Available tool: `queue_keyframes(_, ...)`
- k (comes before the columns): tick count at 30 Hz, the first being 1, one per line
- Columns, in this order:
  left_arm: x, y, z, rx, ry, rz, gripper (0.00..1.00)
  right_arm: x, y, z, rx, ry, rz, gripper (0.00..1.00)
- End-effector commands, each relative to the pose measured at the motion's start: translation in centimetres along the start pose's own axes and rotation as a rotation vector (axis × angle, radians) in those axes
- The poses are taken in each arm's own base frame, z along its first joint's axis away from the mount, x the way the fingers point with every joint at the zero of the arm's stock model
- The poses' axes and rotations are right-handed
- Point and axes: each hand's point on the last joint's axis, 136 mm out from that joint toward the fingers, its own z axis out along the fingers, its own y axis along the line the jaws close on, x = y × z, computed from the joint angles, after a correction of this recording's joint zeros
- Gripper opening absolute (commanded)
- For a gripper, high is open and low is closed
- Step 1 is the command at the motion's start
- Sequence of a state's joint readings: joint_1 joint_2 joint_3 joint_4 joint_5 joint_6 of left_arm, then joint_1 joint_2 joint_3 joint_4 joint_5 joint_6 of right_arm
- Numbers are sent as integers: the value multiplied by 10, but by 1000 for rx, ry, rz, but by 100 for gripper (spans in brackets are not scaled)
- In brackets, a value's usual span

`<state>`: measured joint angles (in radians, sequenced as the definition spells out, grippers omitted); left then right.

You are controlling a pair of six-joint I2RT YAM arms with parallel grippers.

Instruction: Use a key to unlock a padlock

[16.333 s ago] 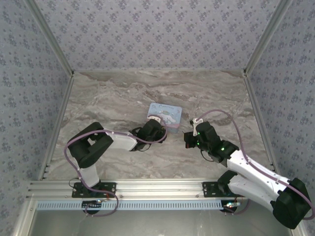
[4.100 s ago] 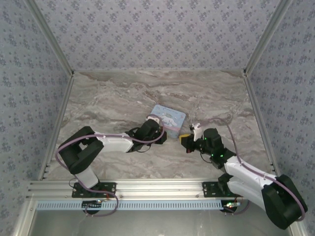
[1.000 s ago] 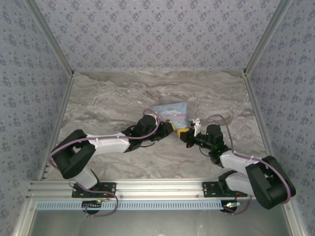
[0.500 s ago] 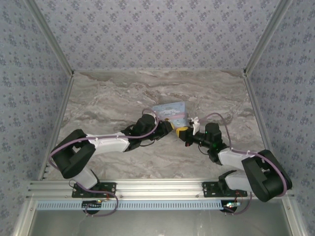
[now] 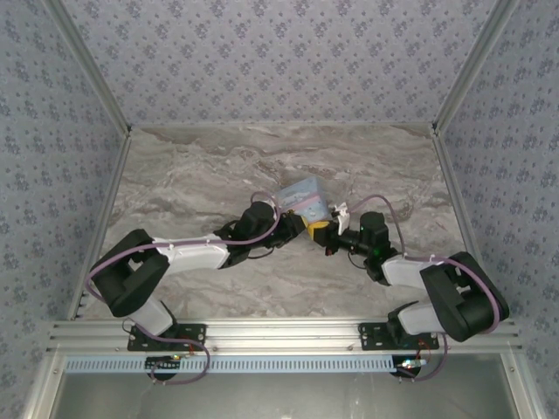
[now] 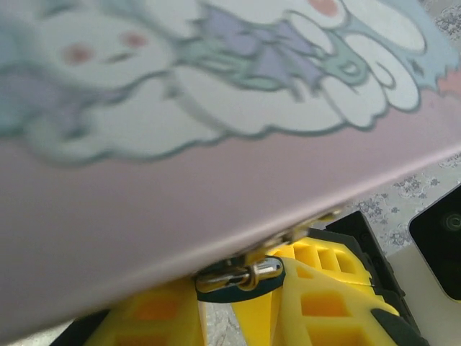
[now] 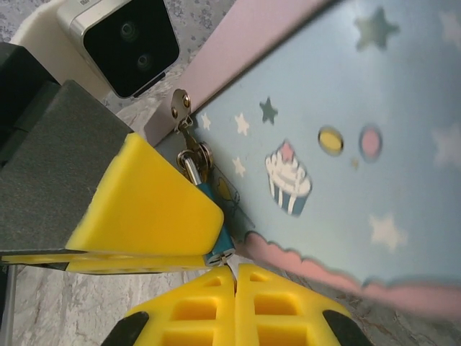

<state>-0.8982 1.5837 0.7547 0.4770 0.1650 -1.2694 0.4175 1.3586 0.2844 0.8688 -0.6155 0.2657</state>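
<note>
The padlock (image 7: pixel 218 221), teal with a silvery shackle, hangs from the hasp of the cartoon-printed tin (image 7: pixel 338 137). My left gripper (image 6: pixel 229 306) is shut on the padlock (image 6: pixel 241 277), one yellow finger on each side of its body. In the right wrist view one left finger (image 7: pixel 144 209) covers most of the lock. My right gripper (image 7: pixel 235 269) is shut just below the padlock's bottom face. A thin sliver of the key (image 7: pixel 230 260) pokes from between its fingertips and meets the keyway. From above, both grippers (image 5: pixel 303 225) (image 5: pixel 325 234) meet at the tin's (image 5: pixel 301 196) near corner.
The tin is tipped up off the marble table (image 5: pixel 192 183), its pink edge (image 6: pixel 216 209) right over the left fingers. Patterned walls close in the table on three sides. Both arms reach in from the near rail (image 5: pixel 279 333).
Over the last second the right gripper has slid left and away, up against the padlock. The tin has turned and tipped a little more. The left gripper has kept its grip.
</note>
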Motion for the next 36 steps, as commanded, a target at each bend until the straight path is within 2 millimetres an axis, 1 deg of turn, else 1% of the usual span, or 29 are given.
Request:
queue_keyframes(1, 18, -57, -10, 193, 79, 64, 22, -44, 14, 7, -54, -115, -77, 0)
queue_keyframes(3, 18, -54, -8, 184, 77, 65, 22, -46, 15, 7, -56, -115, -73, 0)
queue_keyframes(5, 16, -48, -5, 167, 69, 67, 22, -42, 15, 8, -47, -106, -63, 0)
queue_keyframes(7, 12, -40, -3, 143, 58, 63, 22, -35, 10, 7, -20, -93, -47, 0)
queue_keyframes(10, 6, -27, 1, 120, 39, 50, 22, -18, 2, 6, 15, -59, -8, 0)
queue_keyframes(13, 2, -18, 6, 101, 33, 43, 22, -4, -3, 5, 41, -27, 37, 0)
queue_keyframes(16, 2, -11, 12, 89, 35, 37, 22, 5, -9, 5, 67, -4, 78, 0)
queue_keyframes(23, 0, 7, 26, 67, 32, 10, 22, 16, -18, 6, 131, 25, 171, 0)
queue_keyframes(27, -1, 15, 33, 53, 32, 1, 23, 29, -24, 5, 177, 47, 234, 0)
queue_keyframes(29, 0, 19, 36, 47, 38, -1, 24, 31, -26, 4, 189, 51, 257, 0)
queue_keyframes(34, 1, 25, 38, 43, 38, -17, 32, 37, -32, 3, 230, 70, 324, 0)
queue_keyframes(36, 1, 23, 37, 54, 34, -23, 37, 43, -34, 2, 248, 84, 356, 0)
